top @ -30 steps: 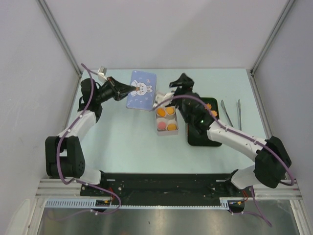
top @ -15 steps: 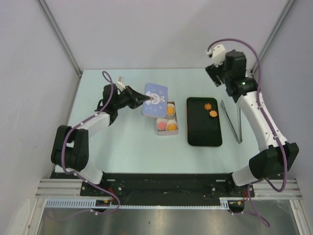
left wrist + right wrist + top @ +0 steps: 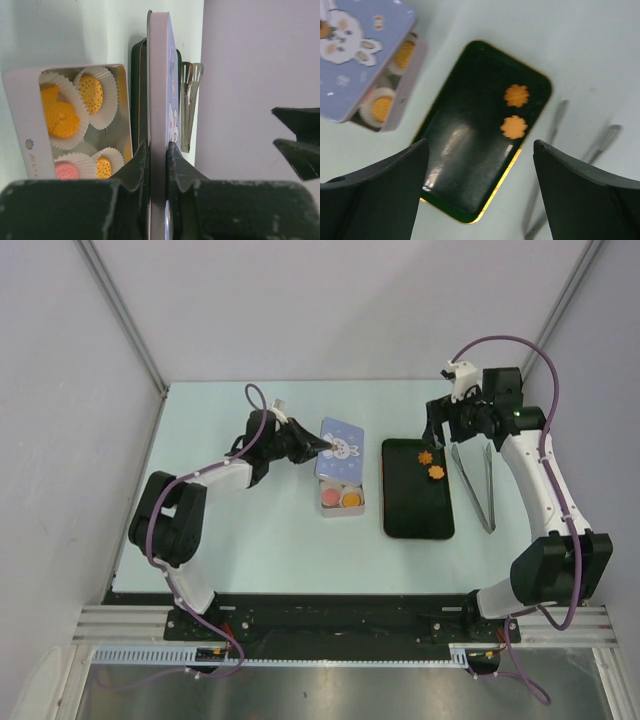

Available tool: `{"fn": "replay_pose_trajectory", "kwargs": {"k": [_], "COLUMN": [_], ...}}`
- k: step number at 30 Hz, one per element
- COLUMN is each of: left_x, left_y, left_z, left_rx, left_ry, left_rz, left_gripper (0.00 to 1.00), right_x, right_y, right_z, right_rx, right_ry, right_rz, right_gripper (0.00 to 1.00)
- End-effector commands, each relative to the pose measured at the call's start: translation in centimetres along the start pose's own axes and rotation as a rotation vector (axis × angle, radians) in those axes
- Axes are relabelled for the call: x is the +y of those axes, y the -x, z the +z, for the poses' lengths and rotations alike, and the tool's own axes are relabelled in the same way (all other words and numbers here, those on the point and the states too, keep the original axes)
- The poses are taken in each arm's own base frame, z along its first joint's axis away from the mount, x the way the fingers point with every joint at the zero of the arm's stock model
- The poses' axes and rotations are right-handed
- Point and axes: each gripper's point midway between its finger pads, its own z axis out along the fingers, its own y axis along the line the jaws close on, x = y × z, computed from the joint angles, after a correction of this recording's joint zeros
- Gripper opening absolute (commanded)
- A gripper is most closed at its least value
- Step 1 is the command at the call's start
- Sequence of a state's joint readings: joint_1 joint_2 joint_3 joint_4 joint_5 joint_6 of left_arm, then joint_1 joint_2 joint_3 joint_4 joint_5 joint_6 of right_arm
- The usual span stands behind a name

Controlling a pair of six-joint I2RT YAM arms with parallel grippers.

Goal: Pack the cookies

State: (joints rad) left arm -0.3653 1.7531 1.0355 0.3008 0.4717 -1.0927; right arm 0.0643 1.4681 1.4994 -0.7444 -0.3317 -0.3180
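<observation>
The left claw (image 3: 316, 445) pinches a blue rabbit-printed tin lid (image 3: 341, 447) over the far half of a pale rectangular tin (image 3: 343, 512) on the bench (image 3: 250, 510); orange and pink round cookies (image 3: 350, 499) sit inside. Two orange flower-shaped cookies (image 3: 436, 472) lie far-right on a black tray (image 3: 415, 505), the right claw (image 3: 480, 145) gaping above.

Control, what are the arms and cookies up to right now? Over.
Left gripper jaws shut on bunny lid, held partly over the tin. Right gripper jaws open above black tray. Two flower cookies lying on it. Tongs beside, not blocking.
</observation>
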Motion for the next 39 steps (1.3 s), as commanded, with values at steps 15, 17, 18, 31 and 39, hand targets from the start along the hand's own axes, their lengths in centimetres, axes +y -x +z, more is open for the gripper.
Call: {"fn": "replay_pose_trajectory", "kwargs": {"k": [15,17,18,31,39], "left_x": [2.7,2.8,2.7,4.0,3.8], "left_y": [-0.7,-0.7,-0.8,-1.2,-1.3], "left_z": [2.9,2.9,2.9,2.3,1.7], "left_rx": [0.004,0.005,0.005,0.006,0.001], "left_ry": [0.100,0.098,0.096,0.140,0.143], "left_rz": [0.043,0.040,0.039,0.044,0.050], "left_gripper": [0.00,0.00,0.00,0.00,0.04], "right_x": [10.8,11.4,11.5,13.8,14.6], "right_y": [-1.6,-1.9,-2.0,-4.6,-5.5], "right_z": [9.5,10.5,10.8,15.0,17.8], "right_rx": [0.025,0.031,0.037,0.112,0.120], "right_ry": [0.438,0.449,0.448,0.448,0.451], "right_rz": [0.195,0.189,0.193,0.216,0.247], "right_gripper": [0.91,0.90,0.90,0.89,0.89]}}
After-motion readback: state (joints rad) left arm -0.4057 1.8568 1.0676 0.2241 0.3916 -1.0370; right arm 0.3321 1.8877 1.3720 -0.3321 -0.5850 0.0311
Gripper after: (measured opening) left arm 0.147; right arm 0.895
